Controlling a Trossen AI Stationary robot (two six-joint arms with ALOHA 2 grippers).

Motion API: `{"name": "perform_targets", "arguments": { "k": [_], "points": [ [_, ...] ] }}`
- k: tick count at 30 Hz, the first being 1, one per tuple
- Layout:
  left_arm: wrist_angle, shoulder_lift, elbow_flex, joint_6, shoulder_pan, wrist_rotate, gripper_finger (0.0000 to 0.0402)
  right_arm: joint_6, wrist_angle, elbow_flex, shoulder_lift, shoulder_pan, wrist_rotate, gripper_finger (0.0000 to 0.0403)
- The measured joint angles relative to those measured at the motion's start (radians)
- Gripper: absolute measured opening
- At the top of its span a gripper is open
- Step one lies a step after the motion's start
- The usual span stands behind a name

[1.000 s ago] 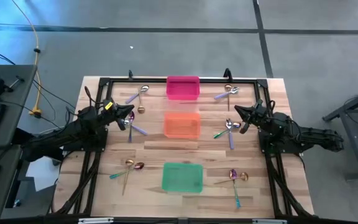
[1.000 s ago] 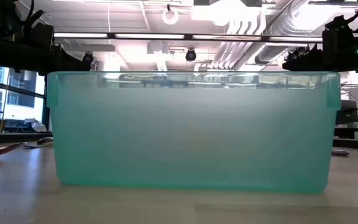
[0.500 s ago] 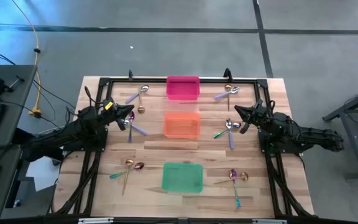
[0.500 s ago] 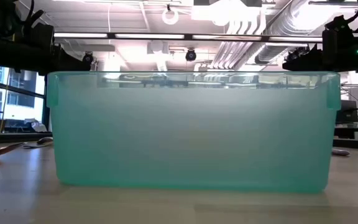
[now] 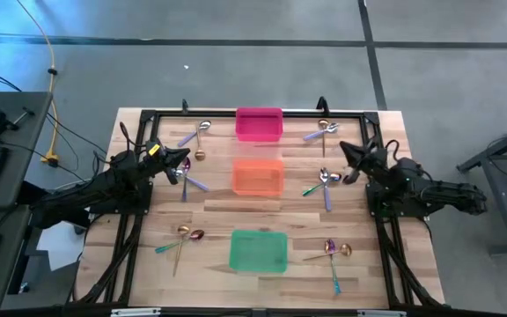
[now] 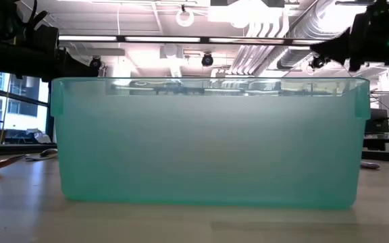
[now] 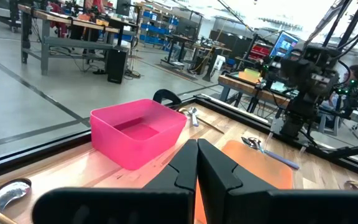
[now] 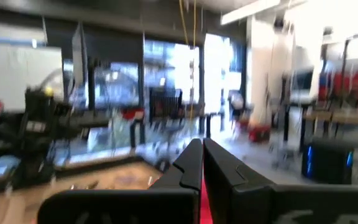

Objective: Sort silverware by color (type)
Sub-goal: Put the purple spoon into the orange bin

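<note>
Left gripper (image 7: 197, 163) clenched, empty, beside a spoon cluster (image 5: 187, 174). Right gripper (image 8: 202, 163) likewise pinched together, holding nothing, near spoons (image 5: 324, 180)

Three plastic bins line the middle of a pale wooden table (image 5: 412, 141): a pink bin (image 5: 259, 124), an orange bin (image 5: 257, 177) and a green bin (image 5: 258, 250). Spoons (image 5: 326, 177) lie scattered in gold, plain silver and iridescent purple-teal. Both arms are black, a yellow tag on the left one, and a black frame (image 5: 227, 114) borders the tabletop above grey flooring.
</note>
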Motion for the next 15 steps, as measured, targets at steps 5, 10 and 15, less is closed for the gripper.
{"name": "perform_targets", "arguments": {
  "k": [5, 10, 15],
  "points": [
    [0.000, 0.000, 0.000, 0.000, 0.000, 0.000, 0.0001, -0.128, 0.157, 0.000, 0.000, 0.000, -0.029, 0.0000],
    [0.000, 0.000, 0.000, 0.000, 0.000, 0.000, 0.0001, -0.173, 0.247, 0.000, 0.015, -0.003, -0.053, 0.0000],
    [0.000, 0.000, 0.000, 0.000, 0.000, 0.000, 0.0001, -0.145, 0.229, 0.052, 0.140, -0.031, -0.054, 0.0000]
  ]
}}
